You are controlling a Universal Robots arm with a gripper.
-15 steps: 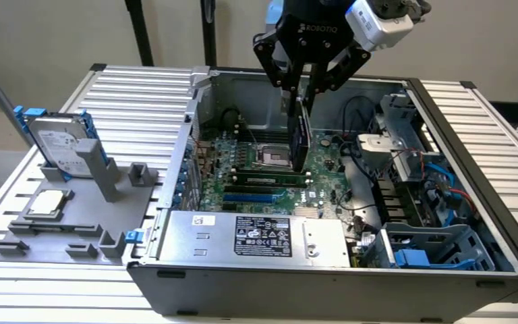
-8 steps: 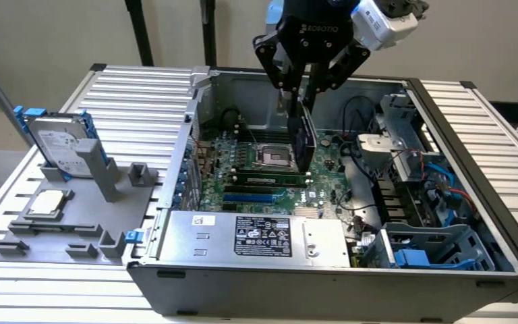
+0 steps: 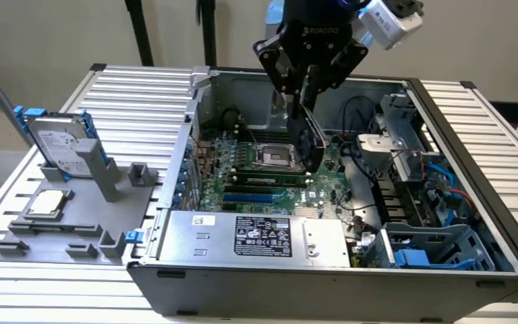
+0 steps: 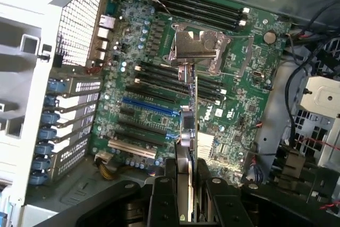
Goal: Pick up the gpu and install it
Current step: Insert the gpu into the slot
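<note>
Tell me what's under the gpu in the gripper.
The green motherboard, with its CPU socket and blue slot showing. The strip directly beneath the gpu is covered by it.

- This is a robotics lab or test workshop, not a home.
- The worktop [image 3: 133,88] is made of ribbed aluminium slats and stands before a plain wall [image 3: 43,40].
- An opened computer case [image 3: 331,270] lies on it with its motherboard [image 4: 154,78] bared.
- A grey fixture [image 3: 70,233] racks a hard drive [image 3: 59,142] and a CPU chip [image 3: 48,202].
- A robot arm's end effector [image 3: 302,101] grips the gpu [image 3: 311,145] above the case.

The arm [image 3: 318,17] has black angular fingers [image 3: 277,66], white lettering on its body, and a silver-grey camera box [image 3: 387,20].
</note>
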